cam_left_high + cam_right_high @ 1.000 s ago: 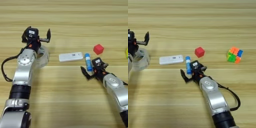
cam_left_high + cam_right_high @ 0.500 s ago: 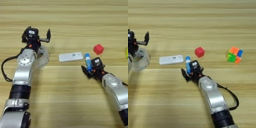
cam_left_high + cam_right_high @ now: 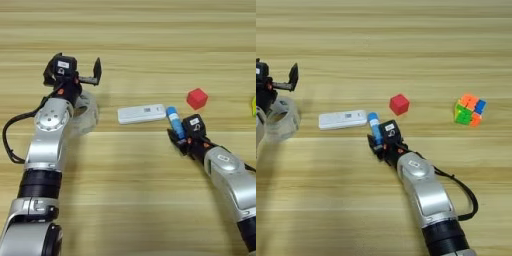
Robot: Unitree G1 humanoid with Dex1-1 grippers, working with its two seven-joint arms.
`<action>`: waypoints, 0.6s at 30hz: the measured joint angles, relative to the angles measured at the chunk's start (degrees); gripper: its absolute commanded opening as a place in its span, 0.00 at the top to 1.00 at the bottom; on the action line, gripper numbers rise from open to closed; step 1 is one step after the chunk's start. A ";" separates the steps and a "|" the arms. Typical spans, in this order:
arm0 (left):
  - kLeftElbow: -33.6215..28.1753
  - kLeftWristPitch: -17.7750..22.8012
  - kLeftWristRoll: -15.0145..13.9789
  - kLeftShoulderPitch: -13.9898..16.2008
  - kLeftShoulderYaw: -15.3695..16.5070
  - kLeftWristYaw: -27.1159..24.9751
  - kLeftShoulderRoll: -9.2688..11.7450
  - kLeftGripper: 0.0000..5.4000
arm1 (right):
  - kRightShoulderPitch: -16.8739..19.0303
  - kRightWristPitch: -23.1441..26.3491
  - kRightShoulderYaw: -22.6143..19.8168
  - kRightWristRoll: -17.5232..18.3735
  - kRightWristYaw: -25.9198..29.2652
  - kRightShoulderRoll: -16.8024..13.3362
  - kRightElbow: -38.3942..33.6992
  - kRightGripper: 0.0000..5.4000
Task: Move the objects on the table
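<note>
My right gripper point(image 3: 181, 136) sits right of center, jaws closed narrowly around the lower end of the blue glue stick point(image 3: 174, 120), which lies on the desk point(image 3: 150, 200) just beside the white bar point(image 3: 141, 113). I want a firm, square hold before lifting, so the tube doesn't pivot into the bar or the red cube point(image 3: 197, 98). My left gripper point(image 3: 75, 76) hangs upper left, jaws wide, over the tape roll point(image 3: 87, 112).

Soft, even light falls from above on the table point(image 3: 150, 200), bright without harsh glare. Shadows are faint and short (a pale one lies under the left arm point(image 3: 47, 145)). Mild sheen shows on the silver right arm point(image 3: 423, 192). Fine detail looks slightly soft throughout.
</note>
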 measured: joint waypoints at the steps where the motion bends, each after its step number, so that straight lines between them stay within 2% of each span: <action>1: 0.00 0.00 -0.02 0.01 0.00 0.00 -0.01 0.00 | 0.00 0.00 -0.06 0.00 -0.03 0.00 0.00 0.70; 4: 0.00 0.00 -0.03 0.03 0.01 0.00 -0.02 0.00 | 0.00 -0.03 -0.20 -0.01 -0.06 0.00 0.00 0.74; 18: 0.03 -0.25 -0.03 0.08 0.04 -0.01 -0.12 0.00 | 0.01 -0.07 -0.85 -0.03 -0.41 -0.04 -0.08 0.74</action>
